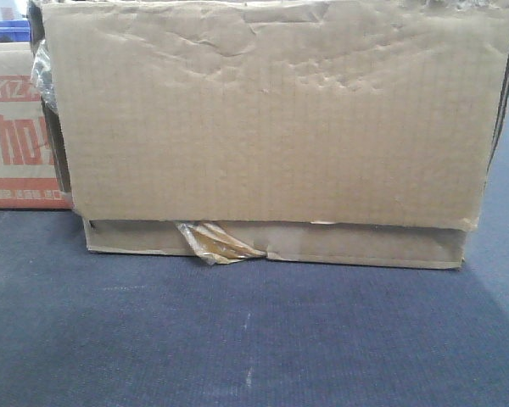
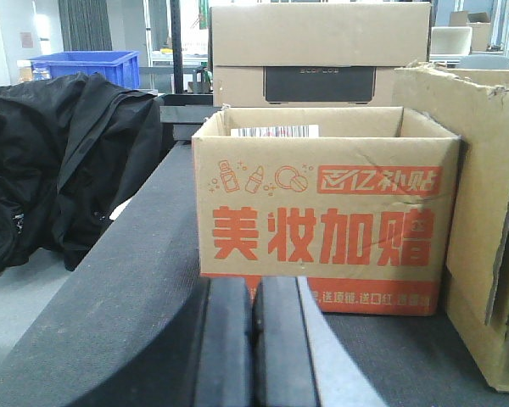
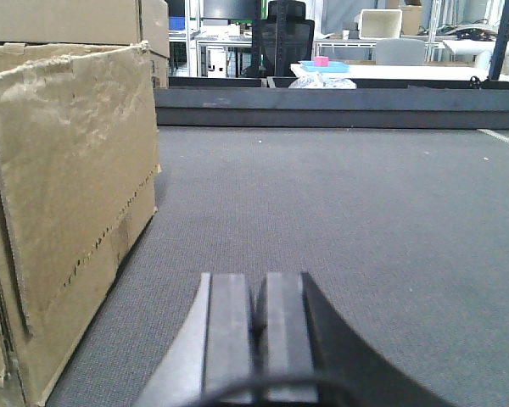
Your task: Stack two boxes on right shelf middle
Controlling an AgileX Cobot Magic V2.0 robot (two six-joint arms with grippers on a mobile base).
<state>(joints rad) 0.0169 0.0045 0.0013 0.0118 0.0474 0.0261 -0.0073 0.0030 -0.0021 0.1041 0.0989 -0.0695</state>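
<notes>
Surface: dark grey, felt-like tabletop (image 1: 254,339), fine woven texture, a few pale scuffs. In the right wrist view it runs back to a low dark raised rim (image 3: 339,108) across the upper part of the frame. Beyond that is an office room with a black office chair (image 3: 285,38) at top centre and a blue tray (image 3: 327,66) on a white table. In the left wrist view the tabletop's edge falls away at lower left, with a heap of black cloth (image 2: 68,161) at left.

Count:
- Boxes on the tabletop: two. The plain box (image 1: 271,119) fills most of the front view, with a wrinkled face and torn yellowish tape (image 1: 214,242) at its lower edge. The printed box (image 2: 322,212), with red characters and an open top, sits centre frame in the left wrist view. It stands just beside the plain box, which shows at that view's right edge.
- Further cartons: at least two, one stacked on a carton with a dark panel (image 2: 321,51), behind the printed box at top centre.
- Blue bins: one (image 2: 86,64), upper left of the left wrist view.
- Tools: two. The left tool (image 2: 253,292) is at bottom centre, fingers pressed together, gripping nothing, short of the printed box. The right tool (image 3: 259,288) is at bottom centre, fingers pressed together, empty, with the plain box at the frame's left.
</notes>
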